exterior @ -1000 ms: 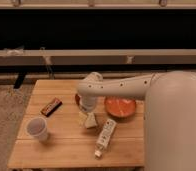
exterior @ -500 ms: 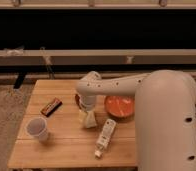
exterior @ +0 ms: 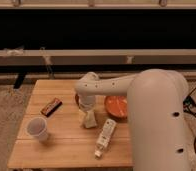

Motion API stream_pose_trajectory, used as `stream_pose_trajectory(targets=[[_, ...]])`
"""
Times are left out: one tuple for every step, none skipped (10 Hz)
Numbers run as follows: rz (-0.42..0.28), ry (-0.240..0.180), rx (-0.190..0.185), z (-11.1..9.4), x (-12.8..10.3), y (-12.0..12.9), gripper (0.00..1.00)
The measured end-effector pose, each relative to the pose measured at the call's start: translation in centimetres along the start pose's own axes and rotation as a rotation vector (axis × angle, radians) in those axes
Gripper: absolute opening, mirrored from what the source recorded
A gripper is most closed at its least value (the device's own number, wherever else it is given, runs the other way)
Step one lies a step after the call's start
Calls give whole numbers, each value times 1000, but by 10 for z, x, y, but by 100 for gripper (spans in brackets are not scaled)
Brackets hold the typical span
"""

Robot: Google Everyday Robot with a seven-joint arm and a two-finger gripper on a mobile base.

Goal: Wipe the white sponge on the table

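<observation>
On your bench [exterior: 66,150], the hand [exterior: 88,111] is over the middle, at the end of the arm [exterior: 156,115] that fills the right side. The sponge [exterior: 90,121] sits on the bench top directly below the hand. The bowl [exterior: 116,106] lies just right of it and a little behind. The tube [exterior: 105,138] lies in front of the bowl, right of the sponge, angled toward the front edge. On the left, the bar [exterior: 52,106] lies behind the cup [exterior: 37,130].

Carpeted indoor room, lab-like test space: beige carpet [exterior: 3,117], small slatted wood table [exterior: 56,150], pale rails [exterior: 141,56] across dark wall [exterior: 91,30], cables [exterior: 189,103] on floor at right. Gripper [exterior: 88,115] low over table centre.
</observation>
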Motion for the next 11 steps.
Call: stream_pose_trajectory(targets=[[4,8,3,3,-1,0,80],[5,12,5,4,-2,1,80],[5,23,8,7,-2,2,80],[4,30,10,9,-2,4,80],[5,36,11,11,-2,4,80],[8,41,12,12,-2,4,76],[13,51,11,13,-1,4,66],[16,57,10,14,0,5,55],[20,59,8,15,0,5,48],[25,61,6,15,2,5,37],[30,61,6,14,5,5,26]])
